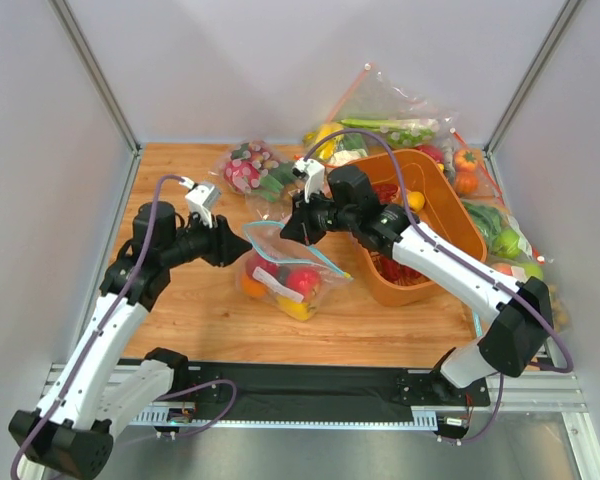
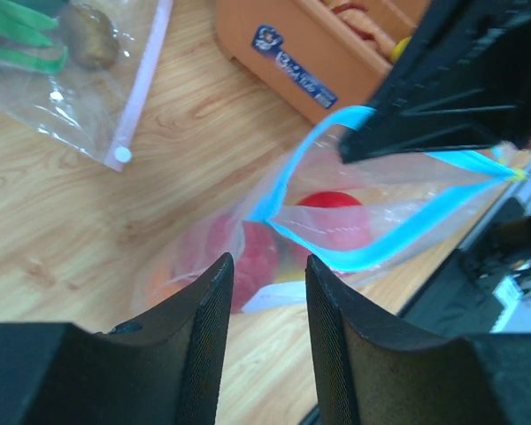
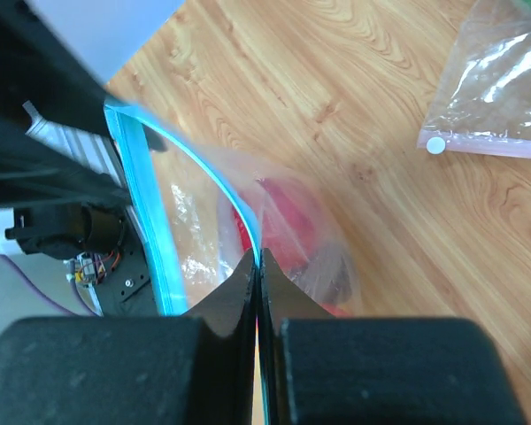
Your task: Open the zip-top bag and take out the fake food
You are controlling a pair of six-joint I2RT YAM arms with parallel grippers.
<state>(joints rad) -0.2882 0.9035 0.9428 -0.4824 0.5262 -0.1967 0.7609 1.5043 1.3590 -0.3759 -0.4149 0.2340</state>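
Observation:
The zip-top bag [image 1: 280, 270] lies mid-table, its teal-blue zip strip [image 2: 372, 257] pulled apart so the mouth gapes. Inside is the fake food: two red fruits [image 1: 302, 280], an orange one [image 1: 252, 285] and a yellow one [image 1: 295, 308]. The red fruits also show in the left wrist view [image 2: 329, 212]. My right gripper [image 3: 258, 261] is shut on one side of the zip strip and holds it up; it is at the bag's far edge in the top view [image 1: 288, 232]. My left gripper [image 2: 265, 274] is open and empty, just short of the bag's left mouth corner [image 1: 242, 252].
An orange basket [image 1: 430, 215] with red items stands right of the bag. A clear bag with a pink zip strip [image 1: 255, 170] lies behind, also in the left wrist view [image 2: 71, 71]. More filled bags lie at the back [image 1: 390, 125] and right [image 1: 500, 240].

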